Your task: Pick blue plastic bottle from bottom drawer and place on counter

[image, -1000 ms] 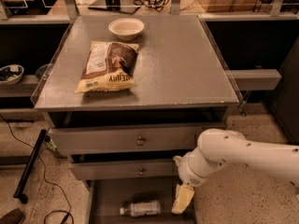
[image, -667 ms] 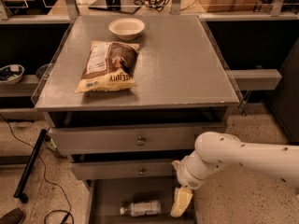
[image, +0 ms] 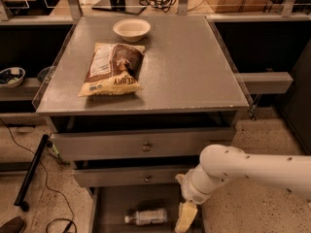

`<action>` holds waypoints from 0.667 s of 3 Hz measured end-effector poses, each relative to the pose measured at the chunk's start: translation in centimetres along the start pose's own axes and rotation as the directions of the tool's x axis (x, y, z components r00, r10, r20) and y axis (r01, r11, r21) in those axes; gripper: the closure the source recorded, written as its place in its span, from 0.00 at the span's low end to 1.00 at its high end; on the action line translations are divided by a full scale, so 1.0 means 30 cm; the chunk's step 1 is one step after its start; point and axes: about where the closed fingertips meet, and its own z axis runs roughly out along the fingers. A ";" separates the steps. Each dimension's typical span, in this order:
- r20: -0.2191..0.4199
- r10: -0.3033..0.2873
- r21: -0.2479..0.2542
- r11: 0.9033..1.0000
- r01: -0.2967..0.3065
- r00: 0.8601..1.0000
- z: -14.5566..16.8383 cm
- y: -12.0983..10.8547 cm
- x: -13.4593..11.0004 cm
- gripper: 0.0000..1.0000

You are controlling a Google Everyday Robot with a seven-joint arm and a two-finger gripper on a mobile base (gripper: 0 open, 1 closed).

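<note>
One blue plastic bottle (image: 146, 217) lies on its side on the floor of the bottom drawer (image: 114, 203), cap toward the left, near the lower edge of the view. The drawer stands pulled out beneath the middle drawer (image: 112, 177) and the top drawer (image: 97, 144), both also partly open. The gripper (image: 186, 218) hangs low inside the bottom drawer, just beside the bottle's right end, carried by the white arm (image: 243, 171) reaching in from the right. Whether the gripper is spread or pressed together cannot be told from this view, and no contact with the bottle is evident. Judgement: the step in hand is the approach to the grasp. To do it well, the gripper should shift left until it is over the bottle's mid-body, turned so that it closes across the narrow width rather than along the length, then descend without pressing the floor. A round bottle lying flat is likely to roll if nudged on one side only, so contact should be even. The lift must clear the overhanging middle drawer front. On the counter (image: 189, 72) the snack bag (image: 112, 69) and white bowl (image: 131, 29) occupy the left and rear; the right half suits placement.
</note>
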 end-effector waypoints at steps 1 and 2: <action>0.013 0.034 -0.054 0.998 -0.034 0.999 0.159 0.007 0.053 0.00; 0.014 0.037 -0.059 0.998 -0.036 0.999 0.170 0.010 0.057 0.00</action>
